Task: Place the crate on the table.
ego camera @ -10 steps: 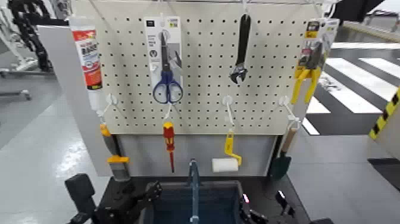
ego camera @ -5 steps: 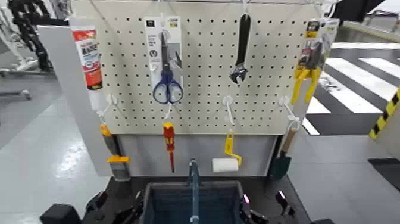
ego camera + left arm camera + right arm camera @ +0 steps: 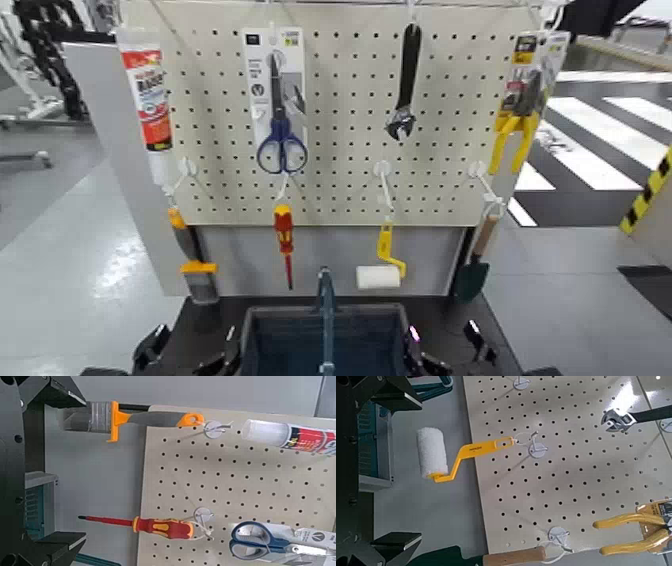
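Head view shows the crate (image 3: 322,340) resting on the table (image 3: 440,318), directly below the pegboard (image 3: 330,110), its thin centre bar upright. The left gripper (image 3: 155,345) sits low beside the crate's left wall, apart from it; the right gripper (image 3: 470,345) sits beside the crate's right wall. In the left wrist view the left gripper's (image 3: 55,471) fingers stand spread wide with nothing between them. In the right wrist view the right gripper's (image 3: 395,467) fingers are likewise spread apart, holding nothing. Above the crate, a paint roller (image 3: 378,268) and a screwdriver (image 3: 284,240) hang on the pegboard.
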